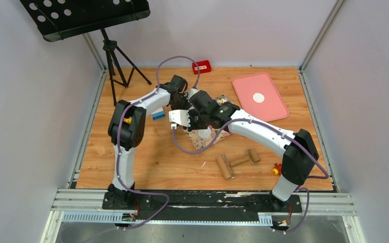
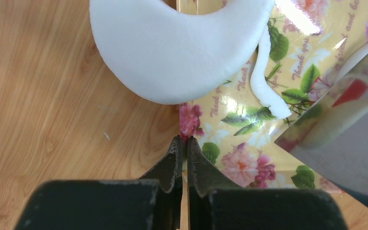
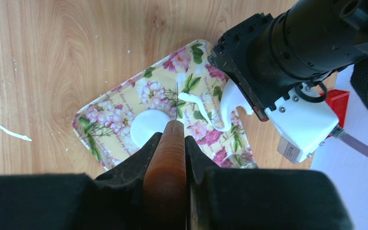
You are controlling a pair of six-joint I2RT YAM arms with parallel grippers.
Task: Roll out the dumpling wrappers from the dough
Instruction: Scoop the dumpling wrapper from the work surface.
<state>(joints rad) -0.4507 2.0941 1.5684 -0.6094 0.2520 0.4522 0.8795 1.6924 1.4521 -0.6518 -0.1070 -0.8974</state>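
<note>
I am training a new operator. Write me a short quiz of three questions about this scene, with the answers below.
1. True or false: the rolling pin lies on the floral tray.
2. What does the right tool grip? A) a brown wooden handle; B) a metal ring; C) nothing.
3. Fill in: the left tool is ___ (open or shut).
Key: 1 false, it lies on the table, apart from the tray; 2 A; 3 shut.
</note>
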